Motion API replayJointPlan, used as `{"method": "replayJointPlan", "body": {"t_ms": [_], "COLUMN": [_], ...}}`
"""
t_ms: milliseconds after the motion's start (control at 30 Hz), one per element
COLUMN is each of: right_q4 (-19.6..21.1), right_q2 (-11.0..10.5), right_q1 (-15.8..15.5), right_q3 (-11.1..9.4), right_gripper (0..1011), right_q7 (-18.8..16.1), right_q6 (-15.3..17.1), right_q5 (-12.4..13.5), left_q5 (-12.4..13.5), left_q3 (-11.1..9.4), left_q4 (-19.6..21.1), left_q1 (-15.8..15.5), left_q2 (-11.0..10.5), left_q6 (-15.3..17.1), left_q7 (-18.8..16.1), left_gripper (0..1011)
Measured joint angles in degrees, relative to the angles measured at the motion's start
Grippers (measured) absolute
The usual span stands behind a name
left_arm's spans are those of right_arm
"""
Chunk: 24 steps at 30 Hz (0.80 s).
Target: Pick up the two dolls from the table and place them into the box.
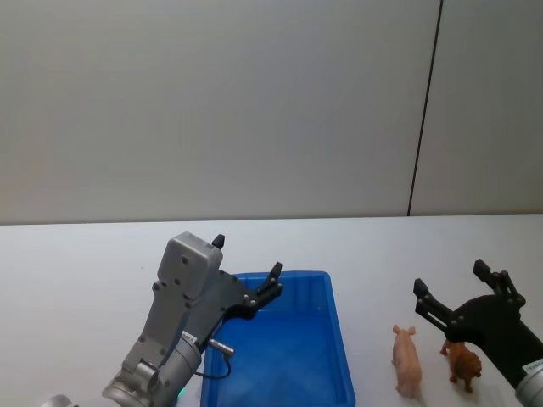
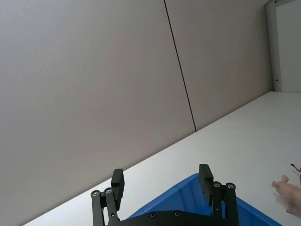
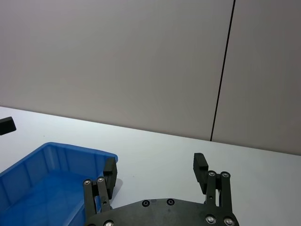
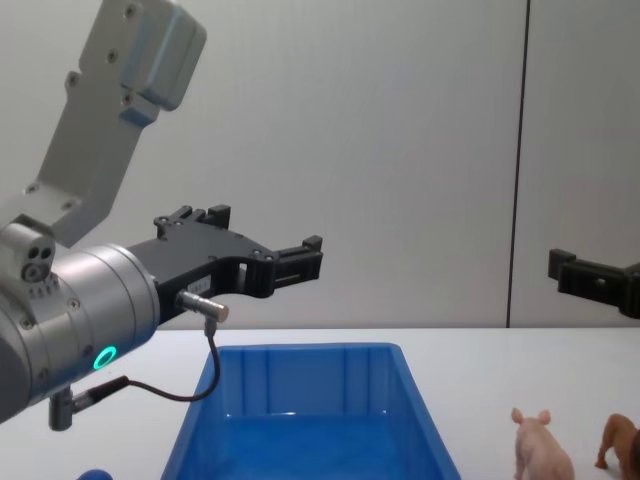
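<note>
Left gripper [image 1: 247, 255] spread empty over blue plastic bin [image 1: 284, 275], right gripper [image 1: 450, 277] likewise above toys.
Pale pink plastic pig [image 1: 407, 360], brown plastic lion [image 1: 464, 365]: probably light, stiff, slick; pinch the flanks.

No writing, brand, number or sign can be read on the box [image 1: 310, 293], pig [image 1: 407, 361] or lion [image 1: 465, 365].

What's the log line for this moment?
left gripper: open, above box | right gripper: open, above lion | pig, lion: on table
</note>
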<state>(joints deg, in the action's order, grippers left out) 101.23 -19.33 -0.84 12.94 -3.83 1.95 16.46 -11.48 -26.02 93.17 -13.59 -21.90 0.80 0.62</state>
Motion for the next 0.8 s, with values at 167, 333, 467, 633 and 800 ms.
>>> {"method": "replayJointPlan", "body": {"t_ms": [167,333,467,633,800], "right_q4": [0.0,0.0,0.0,0.0,0.0], "right_q2": [0.0,0.0,0.0,0.0,0.0], "right_q1": [0.0,0.0,0.0,0.0,0.0], "right_q3": [0.0,0.0,0.0,0.0,0.0], "right_gripper": [1001,1001,1001,1001,1001], "right_q7": [0.0,0.0,0.0,0.0,0.0], "right_q6": [0.0,0.0,0.0,0.0,0.0], "right_q5": [0.0,0.0,0.0,0.0,0.0], "left_q5": [0.0,0.0,0.0,0.0,0.0], "left_q3": [0.0,0.0,0.0,0.0,0.0], "left_q4": [0.0,0.0,0.0,0.0,0.0], "left_q1": [0.0,0.0,0.0,0.0,0.0], "left_q2": [0.0,0.0,0.0,0.0,0.0], "left_q6": [0.0,0.0,0.0,0.0,0.0], "left_q7": [0.0,0.0,0.0,0.0,0.0], "left_gripper": [1001,1001,1001,1001,1000]}}
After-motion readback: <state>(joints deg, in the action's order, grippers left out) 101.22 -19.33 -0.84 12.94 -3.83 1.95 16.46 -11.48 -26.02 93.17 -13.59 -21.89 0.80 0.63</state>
